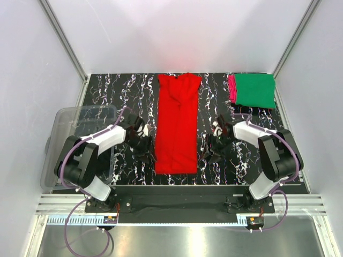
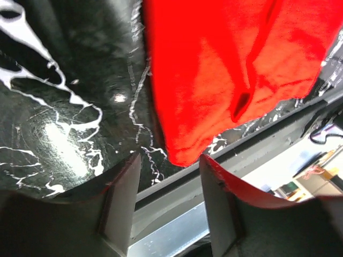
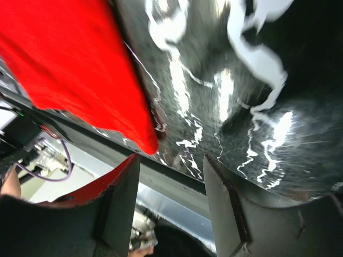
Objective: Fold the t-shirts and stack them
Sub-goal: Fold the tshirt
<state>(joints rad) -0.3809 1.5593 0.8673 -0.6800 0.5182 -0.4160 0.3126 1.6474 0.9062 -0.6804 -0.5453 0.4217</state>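
Your left gripper (image 2: 170, 163) is spread and empty, low over the tabletop (image 1: 123, 91) just beside the near left corner of the red t-shirt (image 1: 178, 123). Your right gripper (image 3: 171, 163) is spread and empty too, just beside the shirt's near right corner. The red t-shirt lies folded into a long strip down the middle of the tabletop, running from the far edge toward the near edge. In the far right corner, the green t-shirt (image 1: 256, 90) sits folded square on the pink t-shirt (image 1: 232, 89), whose edge shows along its left side.
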